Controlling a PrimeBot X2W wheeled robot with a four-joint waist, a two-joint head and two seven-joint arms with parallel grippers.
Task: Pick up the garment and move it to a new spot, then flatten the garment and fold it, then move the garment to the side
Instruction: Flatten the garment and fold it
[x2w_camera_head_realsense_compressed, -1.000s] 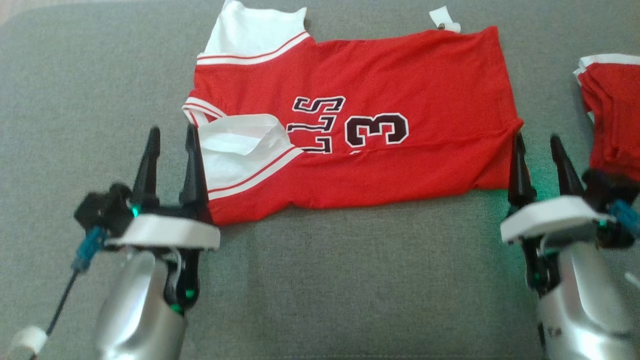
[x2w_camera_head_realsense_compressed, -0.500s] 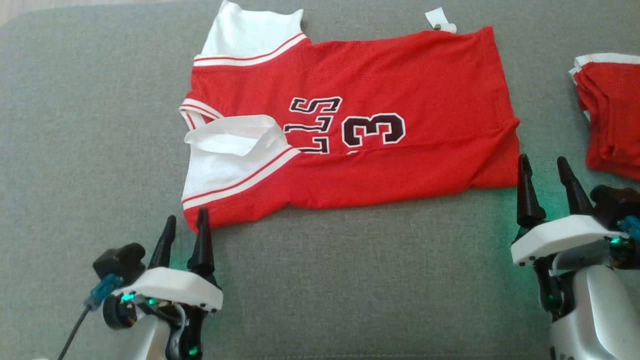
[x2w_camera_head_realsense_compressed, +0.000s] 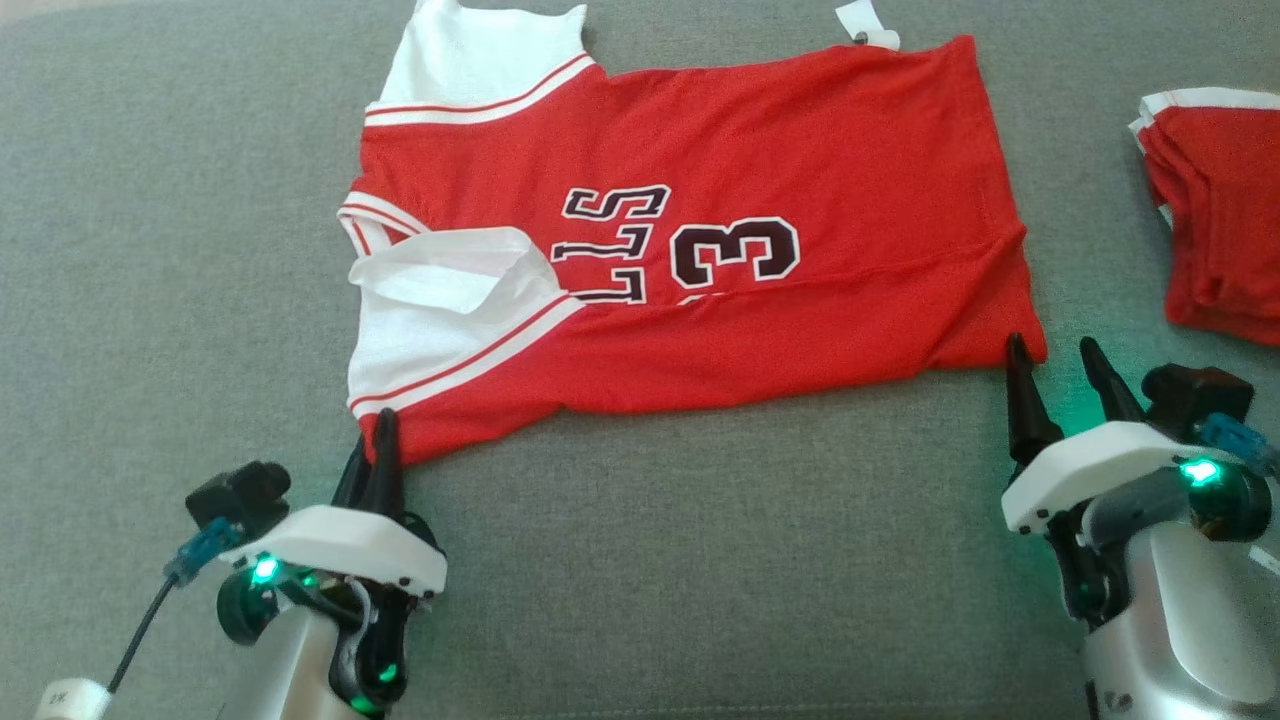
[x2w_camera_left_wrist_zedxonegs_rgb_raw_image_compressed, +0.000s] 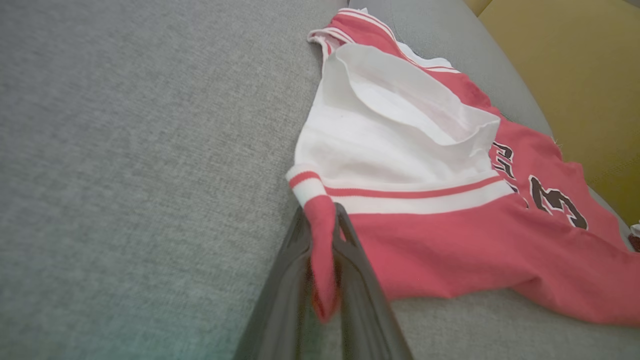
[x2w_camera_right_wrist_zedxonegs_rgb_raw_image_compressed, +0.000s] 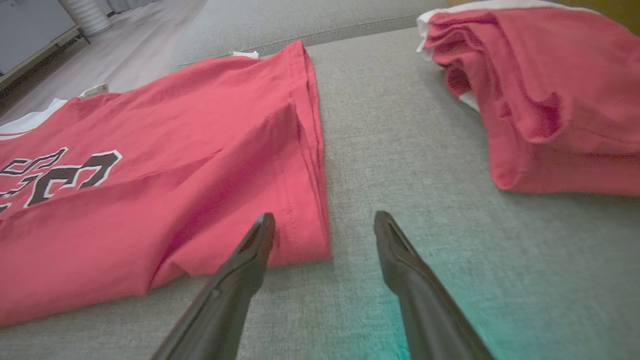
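A red jersey (x2w_camera_head_realsense_compressed: 800, 160) with white shoulders, dark letters and the number 3 lies spread sideways on the grey cushion (x2w_camera_head_realsense_compressed: 160, 250). My left gripper (x2w_camera_head_realsense_compressed: 375, 440) is at the jersey's near left corner, shut on the red fabric, which the left wrist view shows pinched between the fingers (x2w_camera_left_wrist_zedxonegs_rgb_raw_image_compressed: 322, 250). My right gripper (x2w_camera_head_realsense_compressed: 1050, 360) stands open at the jersey's near right corner (x2w_camera_right_wrist_zedxonegs_rgb_raw_image_compressed: 310, 240); its left fingertip touches the hem and the corner lies between the fingers.
A second red garment (x2w_camera_head_realsense_compressed: 1215, 220) with white trim lies bunched at the right edge of the cushion, close beside my right gripper, also in the right wrist view (x2w_camera_right_wrist_zedxonegs_rgb_raw_image_compressed: 540, 95). A white tag (x2w_camera_head_realsense_compressed: 865, 22) pokes out at the jersey's far edge. Floor (x2w_camera_right_wrist_zedxonegs_rgb_raw_image_compressed: 115, 50) lies beyond the cushion.
Both grippers drew back toward me from alongside the jersey to its near corners. The left gripper has shut on the near left corner. The right one stays open.
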